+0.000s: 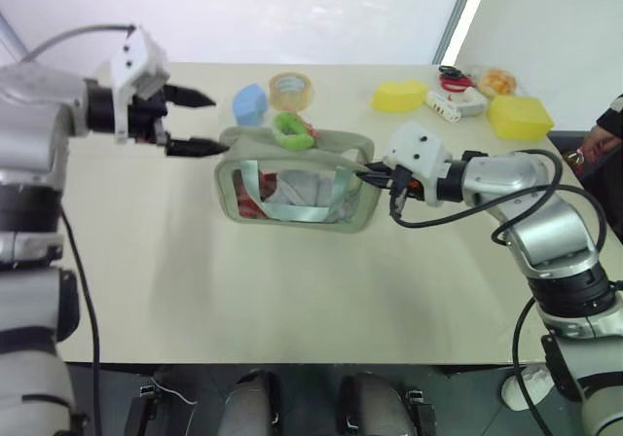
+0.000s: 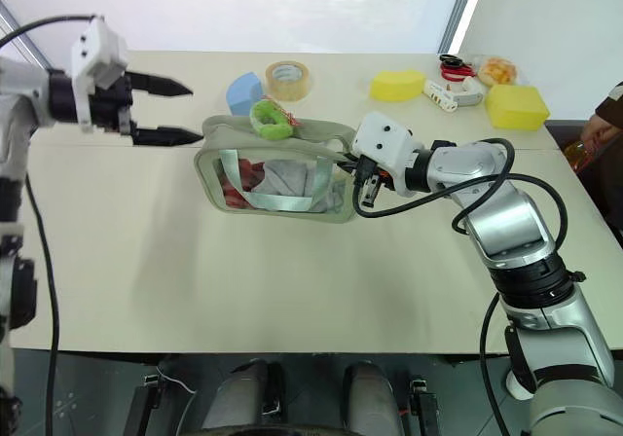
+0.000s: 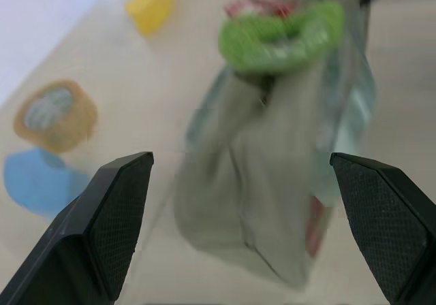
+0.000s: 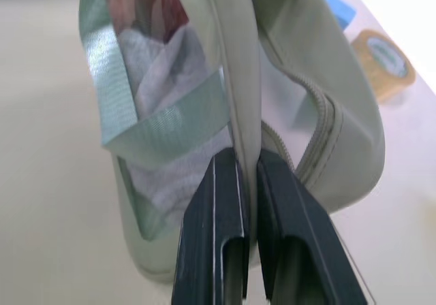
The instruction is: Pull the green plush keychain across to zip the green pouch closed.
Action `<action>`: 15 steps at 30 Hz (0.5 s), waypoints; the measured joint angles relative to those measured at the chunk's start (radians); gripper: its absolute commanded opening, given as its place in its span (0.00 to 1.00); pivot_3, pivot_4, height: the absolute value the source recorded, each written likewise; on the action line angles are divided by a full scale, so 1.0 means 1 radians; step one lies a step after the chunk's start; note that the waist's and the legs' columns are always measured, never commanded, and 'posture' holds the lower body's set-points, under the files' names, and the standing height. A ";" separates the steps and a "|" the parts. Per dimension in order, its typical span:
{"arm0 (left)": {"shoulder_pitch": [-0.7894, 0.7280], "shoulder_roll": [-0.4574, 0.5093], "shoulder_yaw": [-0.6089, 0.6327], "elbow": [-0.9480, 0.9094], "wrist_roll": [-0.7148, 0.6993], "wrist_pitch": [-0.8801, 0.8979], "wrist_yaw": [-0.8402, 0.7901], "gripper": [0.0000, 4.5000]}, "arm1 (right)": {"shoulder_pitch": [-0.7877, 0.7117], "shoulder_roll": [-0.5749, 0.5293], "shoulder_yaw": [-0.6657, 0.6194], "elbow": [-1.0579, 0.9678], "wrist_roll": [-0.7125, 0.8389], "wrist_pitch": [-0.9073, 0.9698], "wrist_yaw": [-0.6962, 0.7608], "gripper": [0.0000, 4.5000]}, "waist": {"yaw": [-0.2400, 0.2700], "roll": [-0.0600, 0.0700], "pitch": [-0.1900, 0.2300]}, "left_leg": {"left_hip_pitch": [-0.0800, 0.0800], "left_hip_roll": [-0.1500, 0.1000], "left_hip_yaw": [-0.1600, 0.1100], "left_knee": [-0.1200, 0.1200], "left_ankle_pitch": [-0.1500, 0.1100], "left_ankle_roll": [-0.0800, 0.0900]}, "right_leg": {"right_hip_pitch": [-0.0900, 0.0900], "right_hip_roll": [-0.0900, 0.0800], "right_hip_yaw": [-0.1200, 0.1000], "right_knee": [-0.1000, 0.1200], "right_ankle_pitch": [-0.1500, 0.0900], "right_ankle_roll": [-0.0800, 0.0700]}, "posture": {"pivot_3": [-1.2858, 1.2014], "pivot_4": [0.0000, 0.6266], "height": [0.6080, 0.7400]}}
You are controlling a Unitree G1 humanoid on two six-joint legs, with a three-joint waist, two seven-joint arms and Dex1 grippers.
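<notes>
The green pouch [image 1: 292,220] stands upright mid-table, its clear window showing red and white contents. The green plush keychain [image 1: 292,130] lies on the pouch's top edge, a little left of centre, with a bit of red beside it. My left gripper [image 1: 206,123] hangs open just off the pouch's left end, its fingers [image 3: 116,216] wide apart with nothing between them; the keychain [image 3: 283,36] lies beyond them. My right gripper [image 4: 248,182] is shut on the seam at the pouch's [image 4: 300,80] right end, beside the zipper.
Behind the pouch are a blue block [image 1: 250,103] and a tape roll [image 1: 290,90]. At the far right lie a yellow lump [image 1: 400,95], a white item [image 1: 455,105] and a yellow box [image 1: 519,117]. A person's hand [image 1: 596,144] shows at the right edge.
</notes>
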 measured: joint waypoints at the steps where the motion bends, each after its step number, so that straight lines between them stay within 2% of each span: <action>1: 0.040 0.000 0.001 -0.036 -0.008 0.017 0.002 0.99 | 0.000 0.000 0.000 0.001 -0.002 0.000 -0.001 0.00 | 0.002 0.000 0.000 | 0.000 0.000 0.000 0.000 0.000 0.000 | 0.001 0.000 0.000 0.000 0.000 0.000 | 0.52 0.24 1.00; 5: 0.147 -0.058 -0.005 -0.060 0.018 -0.021 0.097 0.99 | 0.000 0.005 0.000 0.003 -0.008 -0.002 0.000 0.00 | 0.004 0.000 0.000 | 0.000 0.000 0.000 0.000 0.000 0.000 | 0.001 0.000 0.000 -0.001 0.000 0.000 | 0.52 0.24 1.00; 8: 0.150 -0.092 -0.010 -0.037 0.028 -0.039 0.144 0.81 | -0.001 0.014 0.002 0.003 -0.009 -0.007 0.004 0.00 | 0.000 0.000 0.000 | 0.000 0.000 0.000 0.000 0.000 0.000 | 0.001 0.000 0.000 -0.001 0.000 0.000 | 0.52 0.24 1.00; 12: 0.133 -0.090 -0.010 -0.023 0.033 -0.069 0.148 0.33 | -0.003 0.014 0.002 0.004 -0.014 -0.009 0.009 0.00 | 0.000 0.000 0.000 | 0.000 0.000 0.000 0.000 0.000 0.000 | 0.000 0.000 0.000 0.000 0.000 0.000 | 0.52 0.24 1.00; 15: 0.129 -0.091 -0.011 -0.012 0.033 -0.072 0.147 0.01 | -0.004 0.014 0.002 0.004 -0.017 -0.009 0.009 0.00 | 0.002 0.000 0.000 | 0.000 0.000 0.000 0.000 0.000 0.000 | 0.001 0.000 0.000 -0.001 0.000 0.000 | 0.52 0.24 1.00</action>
